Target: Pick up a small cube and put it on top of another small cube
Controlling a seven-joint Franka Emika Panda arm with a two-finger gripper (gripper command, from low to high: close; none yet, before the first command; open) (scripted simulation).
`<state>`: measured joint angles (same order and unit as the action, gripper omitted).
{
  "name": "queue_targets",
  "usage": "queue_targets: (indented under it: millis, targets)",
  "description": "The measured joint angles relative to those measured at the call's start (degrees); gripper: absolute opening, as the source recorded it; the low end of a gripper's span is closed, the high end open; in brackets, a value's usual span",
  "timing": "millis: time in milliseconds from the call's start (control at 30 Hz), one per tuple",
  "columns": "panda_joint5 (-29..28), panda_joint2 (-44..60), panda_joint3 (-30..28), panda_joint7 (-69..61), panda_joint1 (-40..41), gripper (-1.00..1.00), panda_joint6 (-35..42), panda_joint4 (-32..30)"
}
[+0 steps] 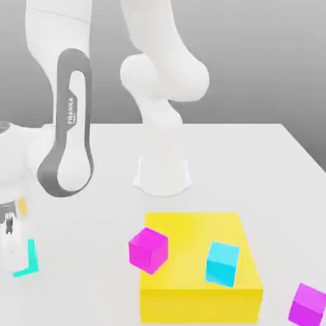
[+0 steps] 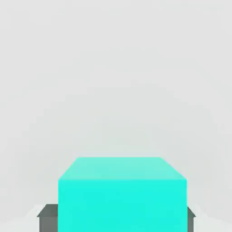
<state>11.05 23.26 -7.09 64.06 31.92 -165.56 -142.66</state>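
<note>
My gripper (image 1: 16,255) is low at the exterior view's far left, with one small cyan cube (image 1: 30,260) partly hidden behind it. In the hand view that cube (image 2: 122,190) sits between the grey finger pads (image 2: 47,218), which press against both of its sides, so the gripper (image 2: 118,221) is shut on it. The other small cyan cube (image 1: 222,263) stands on the big flat yellow block (image 1: 191,299), toward that block's right side, far from the gripper.
A magenta cube (image 1: 148,249) rests at the yellow block's left edge. Another magenta cube (image 1: 309,304) lies on the white table (image 1: 255,165) at the exterior view's lower right. The arm's base (image 1: 162,175) stands behind the block.
</note>
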Motion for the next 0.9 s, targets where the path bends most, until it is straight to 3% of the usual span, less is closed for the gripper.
queue_targets:
  millis: [233,600,767,800,900]
  targets:
    - [-5.46,-11.54,-2.8,4.47,-3.29,-1.0,9.14,-2.25]
    - [-9.42,-34.19,9.65,14.74,-21.88,-1.0,28.62,-5.05]
    - [-9.99,-30.17,11.88,16.14,-23.55,-1.0,22.08,-7.64]
    - [-10.08,-29.03,11.93,16.24,-23.6,1.0,20.54,-8.05]
    - [-10.08,-29.03,11.93,16.24,-23.6,1.0,20.54,-8.05]
